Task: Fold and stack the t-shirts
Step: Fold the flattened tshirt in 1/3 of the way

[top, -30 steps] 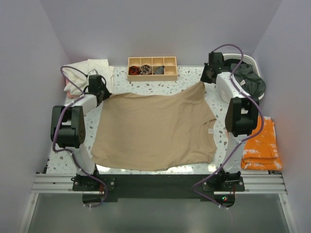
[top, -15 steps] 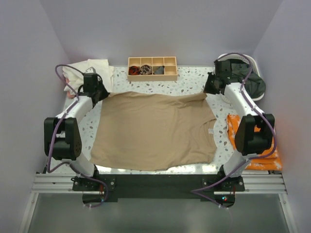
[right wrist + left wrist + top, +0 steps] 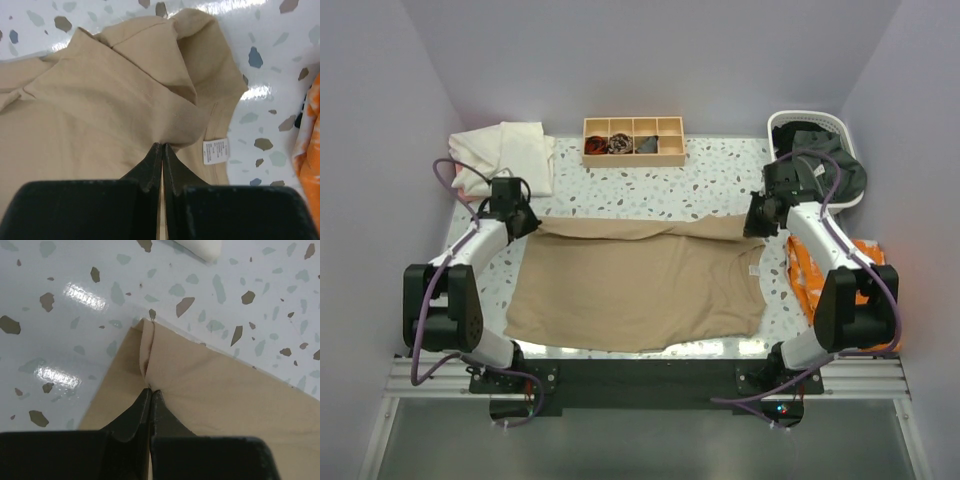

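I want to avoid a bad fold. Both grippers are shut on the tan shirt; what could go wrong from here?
The left gripper and right gripper pinch only a little of the tan shirt at their tips; it may slip out.
The cloth is bunched near the collar on the right side, so the fold may come out crooked.

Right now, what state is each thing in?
tan shirt: spread flat, far edge folded over
left gripper: shut on tan shirt
right gripper: shut on tan shirt
cream shirt: folded in a stack, far left
dark shirt: crumpled in basket
orange cloth: lying at right edge
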`<state>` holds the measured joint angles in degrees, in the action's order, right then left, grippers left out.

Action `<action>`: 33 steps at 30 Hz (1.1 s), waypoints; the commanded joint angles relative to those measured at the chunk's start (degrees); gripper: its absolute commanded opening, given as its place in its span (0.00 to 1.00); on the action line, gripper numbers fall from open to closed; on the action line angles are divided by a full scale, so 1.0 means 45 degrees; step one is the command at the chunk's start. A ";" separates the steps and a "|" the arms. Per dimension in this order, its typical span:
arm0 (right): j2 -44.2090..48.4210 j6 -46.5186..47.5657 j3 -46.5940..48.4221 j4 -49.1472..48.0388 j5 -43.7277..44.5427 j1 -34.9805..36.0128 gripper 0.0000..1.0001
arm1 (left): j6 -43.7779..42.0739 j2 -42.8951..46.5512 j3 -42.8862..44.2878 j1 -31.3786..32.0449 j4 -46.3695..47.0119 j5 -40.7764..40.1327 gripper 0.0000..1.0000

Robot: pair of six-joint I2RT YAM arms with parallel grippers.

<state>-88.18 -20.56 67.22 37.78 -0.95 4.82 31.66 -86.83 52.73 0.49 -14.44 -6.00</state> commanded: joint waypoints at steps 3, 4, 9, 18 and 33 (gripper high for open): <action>0.1489 -0.0568 -0.1458 0.0393 0.0153 0.0120 0.00 | -0.0473 0.0682 -0.0097 -0.0109 -0.0384 -0.1145 0.00; 0.1568 -0.0607 -0.1597 0.0587 0.0172 0.0140 0.00 | -0.0531 0.0643 -0.0077 -0.0438 -0.0521 -0.1379 0.00; 0.1998 -0.0920 -0.2534 0.0608 0.0368 0.0257 0.00 | -0.0629 0.0234 0.0020 -0.0676 -0.0581 -0.1383 0.00; 0.2524 -0.0979 -0.2674 0.0667 0.0718 0.0375 0.36 | -0.0610 -0.0257 0.0118 -0.0676 -0.0795 -0.0581 0.58; 0.0185 -0.0764 -0.1481 -0.2339 -0.0369 0.0375 0.45 | -0.0278 0.1073 -0.0115 -0.0423 0.1039 0.3480 0.81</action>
<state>-83.81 -24.43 58.85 32.38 1.83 6.37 30.06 -82.06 52.25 -2.15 -15.20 1.34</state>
